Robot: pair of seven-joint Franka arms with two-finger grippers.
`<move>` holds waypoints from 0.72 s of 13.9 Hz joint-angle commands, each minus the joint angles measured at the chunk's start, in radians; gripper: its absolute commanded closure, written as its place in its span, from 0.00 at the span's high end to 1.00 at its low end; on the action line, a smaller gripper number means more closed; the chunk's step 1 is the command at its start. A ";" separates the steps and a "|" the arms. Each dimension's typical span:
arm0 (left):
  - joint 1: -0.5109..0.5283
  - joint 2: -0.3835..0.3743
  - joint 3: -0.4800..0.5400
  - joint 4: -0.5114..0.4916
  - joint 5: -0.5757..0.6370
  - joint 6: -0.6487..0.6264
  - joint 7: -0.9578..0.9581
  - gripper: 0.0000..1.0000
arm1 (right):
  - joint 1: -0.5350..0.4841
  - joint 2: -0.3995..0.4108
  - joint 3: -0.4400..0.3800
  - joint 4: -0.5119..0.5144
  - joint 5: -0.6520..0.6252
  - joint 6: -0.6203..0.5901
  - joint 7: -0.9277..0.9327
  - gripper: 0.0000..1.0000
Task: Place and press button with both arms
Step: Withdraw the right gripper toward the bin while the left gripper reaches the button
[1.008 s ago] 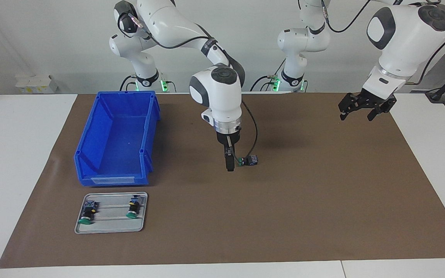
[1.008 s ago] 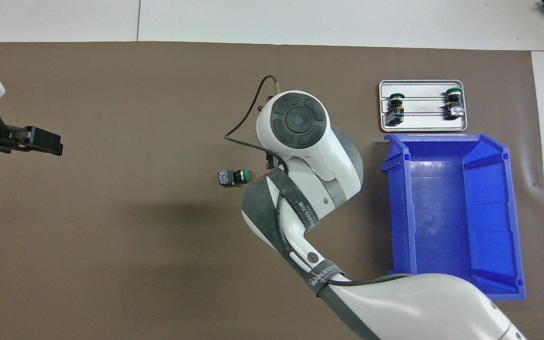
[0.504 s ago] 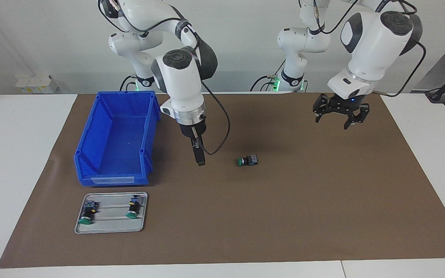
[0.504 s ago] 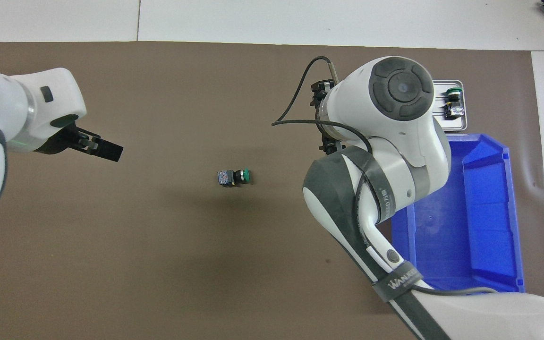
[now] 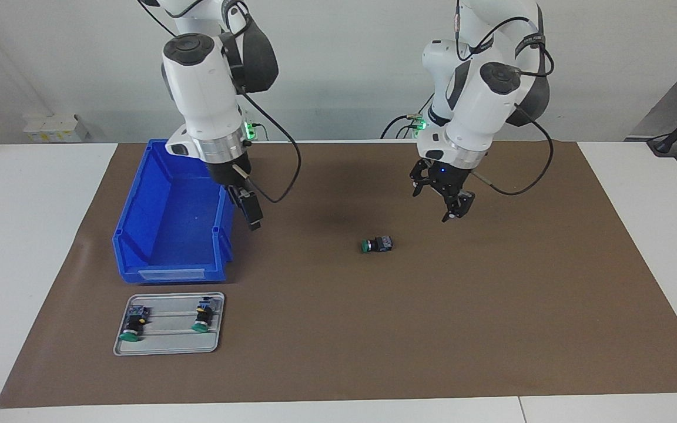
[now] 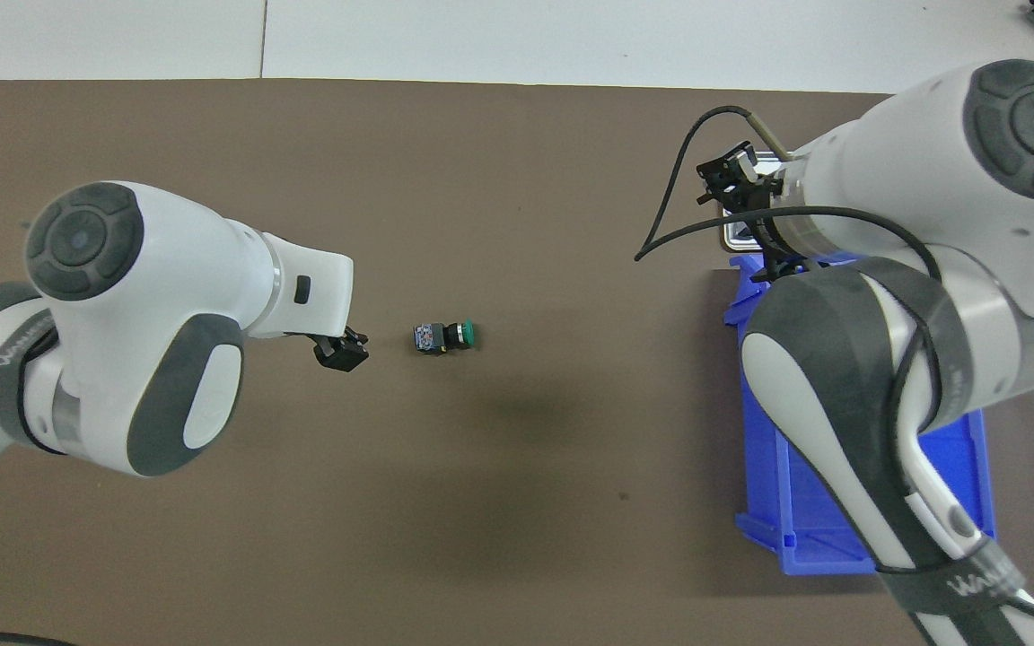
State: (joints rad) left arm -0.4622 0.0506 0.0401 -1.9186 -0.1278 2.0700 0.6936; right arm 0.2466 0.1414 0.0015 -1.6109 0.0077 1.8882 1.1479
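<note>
Step in hand, by my reading: reach for button with left gripper to pick it up. Button (image 5: 376, 244) lies on its side on brown mat (image 5: 491, 305), mid-surface, touched by nothing. Left gripper (image 5: 443, 198) hangs over mat close to it, fingers spread, holding nothing. Best to bring it down slowly over button; loose body likely slides. Right gripper (image 5: 252, 212) hangs beside blue bin (image 5: 177, 211); its fingers are open. Button: green round cap, black barrel, grey-blue block.
</note>
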 commanded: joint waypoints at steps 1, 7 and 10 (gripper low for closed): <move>-0.055 0.009 0.020 -0.037 -0.012 0.045 0.108 0.99 | -0.078 -0.063 0.011 -0.044 0.015 -0.068 -0.306 1.00; -0.084 0.087 0.018 -0.115 -0.012 0.212 0.231 0.99 | -0.200 -0.120 0.006 -0.046 0.012 -0.245 -0.915 1.00; -0.124 0.147 0.018 -0.109 -0.012 0.277 0.230 0.99 | -0.239 -0.128 0.005 -0.058 -0.003 -0.251 -1.045 1.00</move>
State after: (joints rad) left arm -0.5528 0.1699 0.0407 -2.0298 -0.1278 2.3080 0.9055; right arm 0.0291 0.0429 -0.0022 -1.6278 0.0074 1.6382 0.1681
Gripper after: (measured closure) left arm 0.004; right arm 0.000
